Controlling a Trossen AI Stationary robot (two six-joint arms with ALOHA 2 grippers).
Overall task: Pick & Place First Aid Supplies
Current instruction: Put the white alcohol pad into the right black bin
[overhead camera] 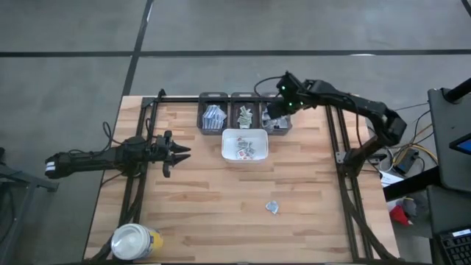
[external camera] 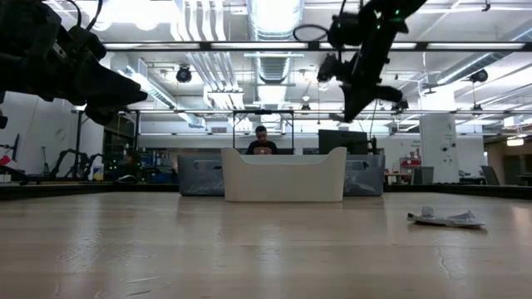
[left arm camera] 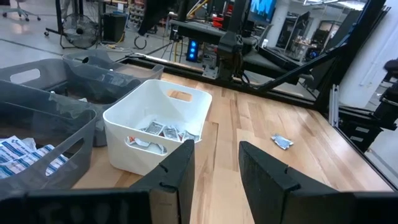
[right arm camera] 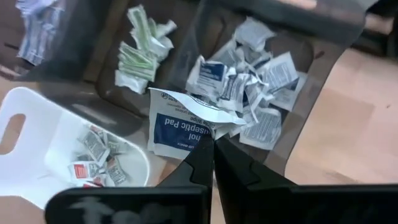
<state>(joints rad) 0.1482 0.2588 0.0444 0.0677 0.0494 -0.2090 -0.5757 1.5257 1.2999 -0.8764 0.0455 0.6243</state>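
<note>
The thing in hand is a flat white paper sachet with a blue printed panel (right arm camera: 186, 127), pinched by its lower edge between the pressed-together fingers of the right gripper (right arm camera: 213, 146). It hangs above the right-hand grey plastic bin (overhead camera: 278, 125), the one just right of the white rectangular plastic tray (overhead camera: 227, 137), over a heap of similar white-and-blue sachets (right arm camera: 264, 84) lying in that bin.

The step in hand appears to be delivery of the sachet into this bin. To do it well:
- Keep the sachet over the bin's interior, clear of the wall it shares with the middle grey bin (overhead camera: 243, 96), which holds green-printed packets (right arm camera: 138, 59).
- Lower before release; the paper is light and is likely to flutter sideways if dropped from height.
- Spread the fingers fully so the edge does not cling.

More small packets (left arm camera: 163, 132) remain inside the tray, and one crumpled packet (overhead camera: 272, 207) lies alone on the wooden table, well apart from the tray on the near side.

The left gripper (overhead camera: 180, 152) waits left of the tray, fingers spread, holding nothing.
</note>
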